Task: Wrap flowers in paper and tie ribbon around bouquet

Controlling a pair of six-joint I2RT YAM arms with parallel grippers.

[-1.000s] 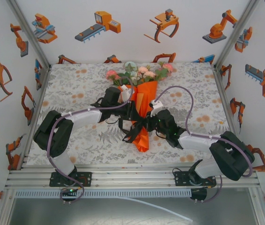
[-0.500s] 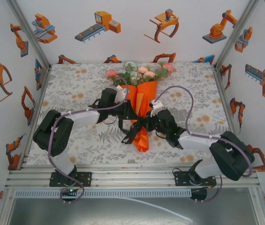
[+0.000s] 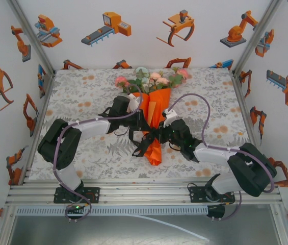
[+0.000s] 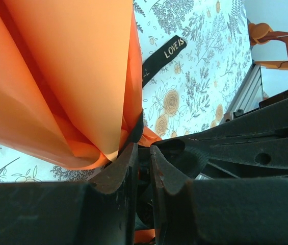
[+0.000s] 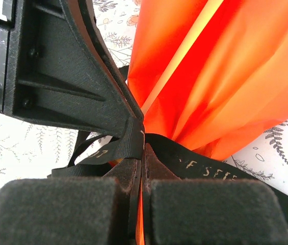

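Bouquet (image 3: pixel 154 108) lies mid-surface (image 3: pixel 82 97), flowers (image 3: pixel 151 79) toward far edge. Right pincer (image 5: pixel 141 162) clamped on black ribbon (image 5: pixel 200 166) at paper (image 5: pixel 225 76) waist. Left pincer (image 4: pixel 140 151) narrow, tips at same waist; grip on ribbon unclear.

Top view: bright, even, diffuse light from above. Shadows under the arms (image 3: pixel 90 126) on the cloth (image 3: pixel 82 97) are faint and soft-edged. No glare noted. Focus is sharp throughout. Walls (image 3: pixel 144 30) are near white, with their printed figures distinct.

Left wrist view: cool bluish cast on the cloth. Paper (image 4: pixel 57 71) lies close to the lens, soft and smoothly shaded. Left gripper (image 4: pixel 142 149) is dark, under-lit and blurred along the bottom. Ribbon (image 4: pixel 165 52) lettering is legible.

Right wrist view: paper is heavily saturated, with one pale glowing streak. Right gripper (image 5: pixel 142 155) is blurred in the foreground. Ribbon weave is in focus, its lettering faint.
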